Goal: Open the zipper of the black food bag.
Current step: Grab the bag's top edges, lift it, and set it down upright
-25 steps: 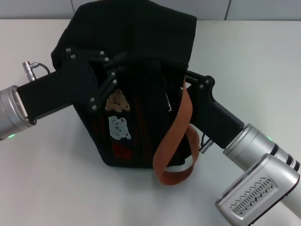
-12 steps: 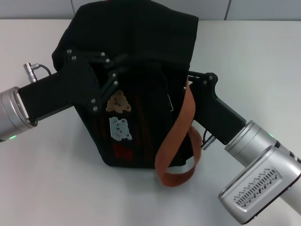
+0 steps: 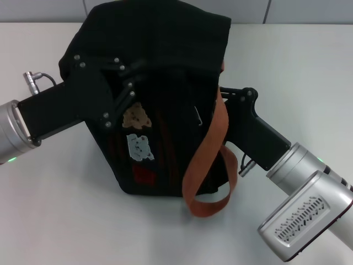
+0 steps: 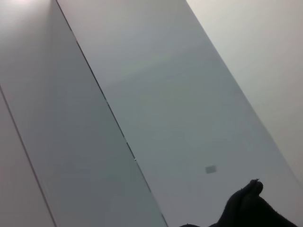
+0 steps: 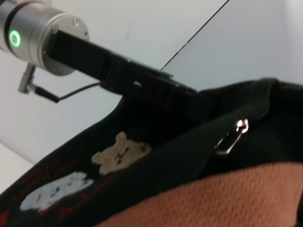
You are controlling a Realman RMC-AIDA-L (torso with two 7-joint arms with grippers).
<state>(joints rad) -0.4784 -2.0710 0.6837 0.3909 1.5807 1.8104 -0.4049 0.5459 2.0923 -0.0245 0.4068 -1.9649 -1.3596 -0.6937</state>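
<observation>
With the left gripper pinching the black food bag at table centre, the right gripper (its grip hidden) should pull the bag's right end outward.
</observation>
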